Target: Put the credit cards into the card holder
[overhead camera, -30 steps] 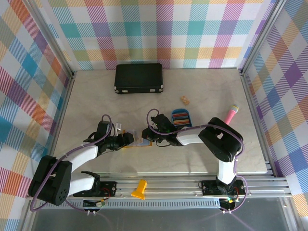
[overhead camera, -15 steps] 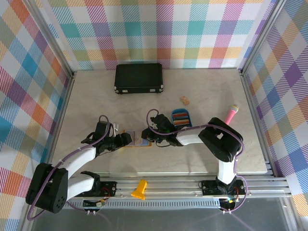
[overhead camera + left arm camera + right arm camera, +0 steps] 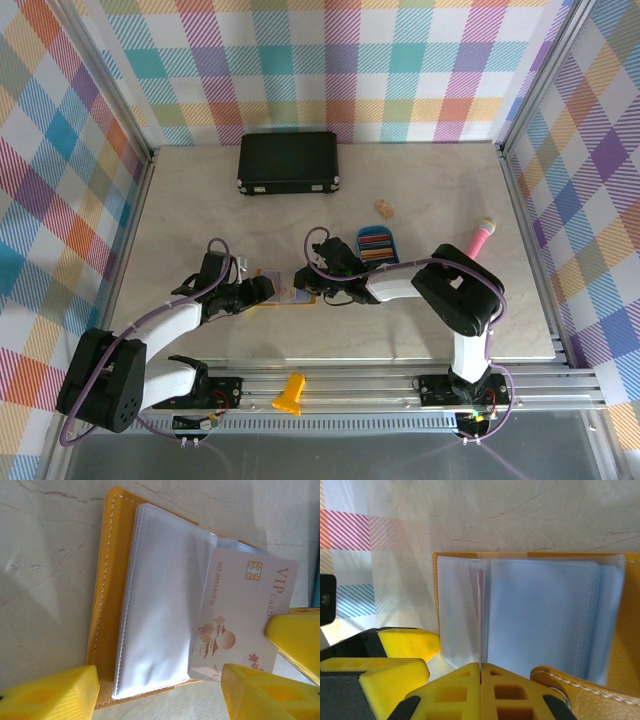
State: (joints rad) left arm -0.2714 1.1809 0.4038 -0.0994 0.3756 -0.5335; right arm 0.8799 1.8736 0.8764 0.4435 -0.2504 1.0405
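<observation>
The mustard-yellow card holder [image 3: 283,292] lies open on the table, its clear pockets [image 3: 160,605] facing up. A pale pink VIP credit card [image 3: 240,615] is partly slid into one pocket. My right gripper [image 3: 481,680] is shut on that card, which shows edge-on [image 3: 481,587] between the pocket leaves in the right wrist view. My left gripper [image 3: 160,695] stands open, its fingers straddling the holder's near edge with nothing clamped. More credit cards [image 3: 376,243] lie in the blue oval tray [image 3: 391,236] to the right.
A black case [image 3: 288,163] sits at the back. A small tan object [image 3: 384,208] and a pink microphone-like item [image 3: 480,238] lie to the right. A yellow part [image 3: 289,393] rests on the front rail. Checkered walls enclose the table.
The left arm's elbow has shifted slightly. The grippers, card and card holder stay where they were.
</observation>
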